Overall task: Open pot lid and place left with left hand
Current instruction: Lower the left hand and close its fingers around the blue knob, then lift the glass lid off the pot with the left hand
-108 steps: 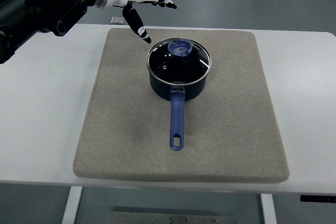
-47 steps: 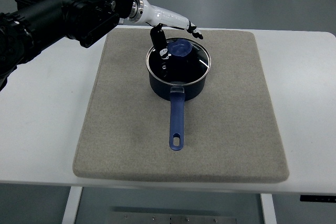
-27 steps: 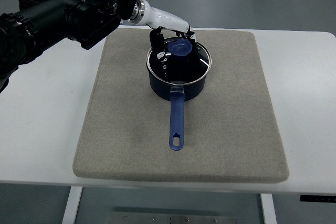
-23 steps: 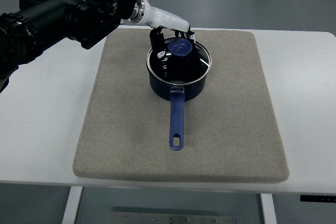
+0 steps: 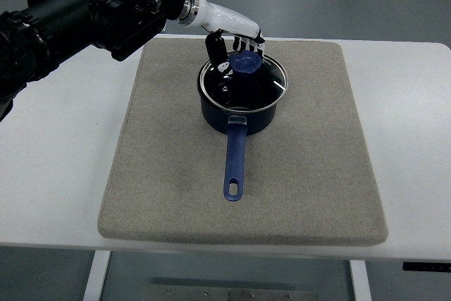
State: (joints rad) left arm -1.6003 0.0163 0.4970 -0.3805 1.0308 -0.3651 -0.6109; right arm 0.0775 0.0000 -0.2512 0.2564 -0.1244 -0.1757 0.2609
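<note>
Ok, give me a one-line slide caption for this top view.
Left hand grips the blue knob of the glass lid on a dark saucepan standing on a grey mat.

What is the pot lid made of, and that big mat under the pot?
The lid looks like clear glass with a thin shiny metal rim: you can see the dark pot inside through it, and it shows bright glints. Its blue knob looks like smooth plastic. The mat looks like grey-brown felt or woven fabric, dull and slightly fuzzy, with no shine.
</note>
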